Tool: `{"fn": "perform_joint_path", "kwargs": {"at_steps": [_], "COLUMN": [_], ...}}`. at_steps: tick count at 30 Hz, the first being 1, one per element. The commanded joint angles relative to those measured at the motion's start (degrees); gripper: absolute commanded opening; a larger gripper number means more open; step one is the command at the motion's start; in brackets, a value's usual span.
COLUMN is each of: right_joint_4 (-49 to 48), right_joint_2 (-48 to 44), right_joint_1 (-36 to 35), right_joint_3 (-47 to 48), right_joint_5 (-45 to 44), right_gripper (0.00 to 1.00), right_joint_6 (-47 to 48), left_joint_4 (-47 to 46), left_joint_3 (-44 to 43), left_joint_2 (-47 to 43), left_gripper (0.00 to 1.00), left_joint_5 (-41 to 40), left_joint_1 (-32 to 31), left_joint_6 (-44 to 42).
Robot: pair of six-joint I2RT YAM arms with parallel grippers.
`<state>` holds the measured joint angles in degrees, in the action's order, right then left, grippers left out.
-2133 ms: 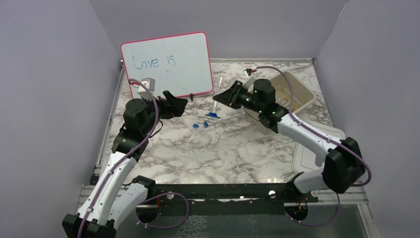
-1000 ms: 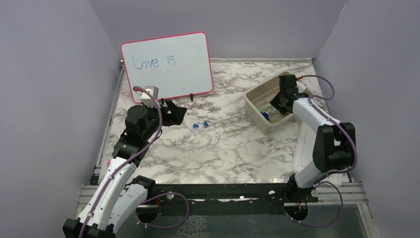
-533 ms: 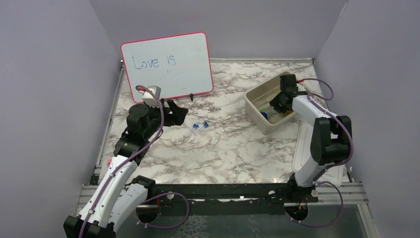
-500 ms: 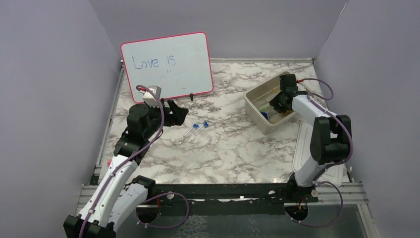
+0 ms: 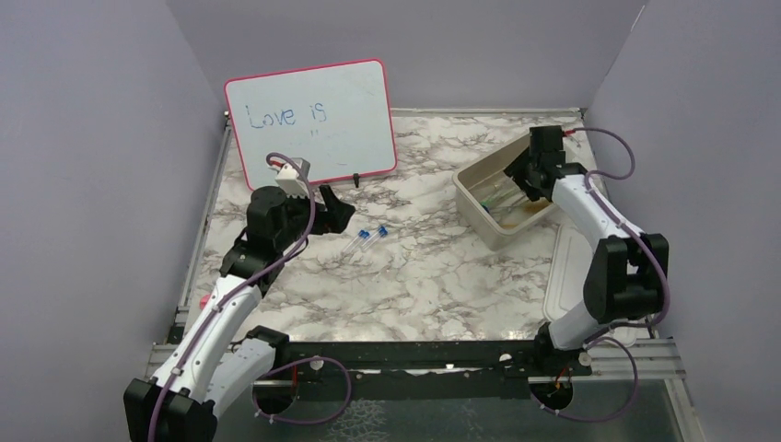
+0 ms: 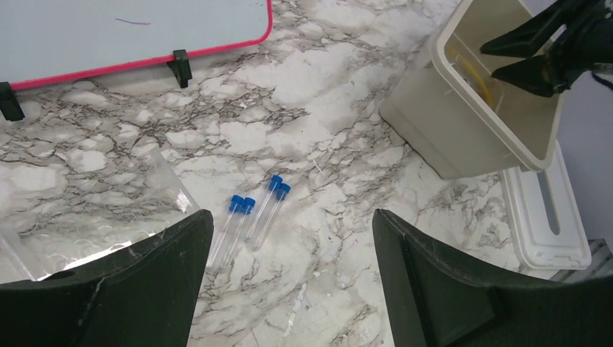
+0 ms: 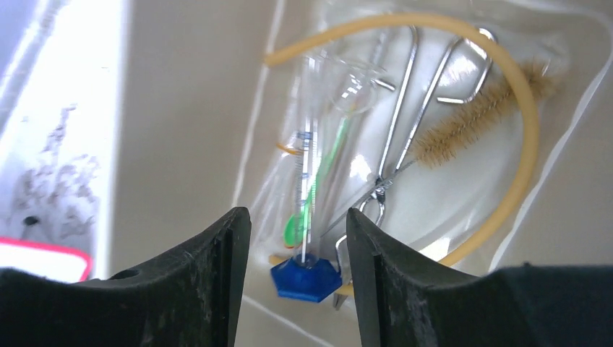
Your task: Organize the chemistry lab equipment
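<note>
Several clear tubes with blue caps (image 6: 253,213) lie on the marble table (image 5: 368,238), just right of my left gripper (image 5: 339,208), which is open and empty above them. My right gripper (image 5: 518,171) is open and empty over the beige tub (image 5: 479,207). Inside the tub lie an amber hose (image 7: 517,130), wire tongs (image 7: 412,116), a bristle brush (image 7: 477,116), a green-tipped stick (image 7: 318,181) and a clear cylinder on a blue hexagonal base (image 7: 306,278), the base between my fingertips (image 7: 217,260).
A pink-framed whiteboard (image 5: 313,115) stands at the back left. The tub's lid (image 5: 576,267) lies at the right, by the right arm. A clear plastic rack (image 6: 94,210) lies under my left finger. Purple walls enclose the table.
My right gripper carried the blue-based cylinder from mid-table into the tub, let it go and has now lifted slightly. My left gripper has come down toward the tubes.
</note>
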<state>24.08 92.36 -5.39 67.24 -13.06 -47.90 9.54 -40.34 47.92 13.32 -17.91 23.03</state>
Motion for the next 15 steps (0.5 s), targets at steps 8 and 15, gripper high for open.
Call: {"fn": "perform_joint_path", "kwargs": {"at_steps": [8, 15], "right_joint_4": [-8.0, -18.9], "right_joint_2": [-14.9, -19.5], "right_joint_1": [-0.2, -8.6], "right_joint_3": [-0.7, -8.9], "right_joint_5": [24.5, 40.4], "right_gripper": [0.54, 0.47], "right_joint_6": [17.8, 17.1], "left_joint_4": [0.1, 2.0], "left_joint_3": [-0.1, -2.3], "left_joint_2": [9.6, 19.4], "left_gripper": [0.62, 0.44], "left_joint_5": [5.8, 2.4], "left_joint_1": [-1.2, -7.8], "left_joint_6": [-3.8, -2.4]}}
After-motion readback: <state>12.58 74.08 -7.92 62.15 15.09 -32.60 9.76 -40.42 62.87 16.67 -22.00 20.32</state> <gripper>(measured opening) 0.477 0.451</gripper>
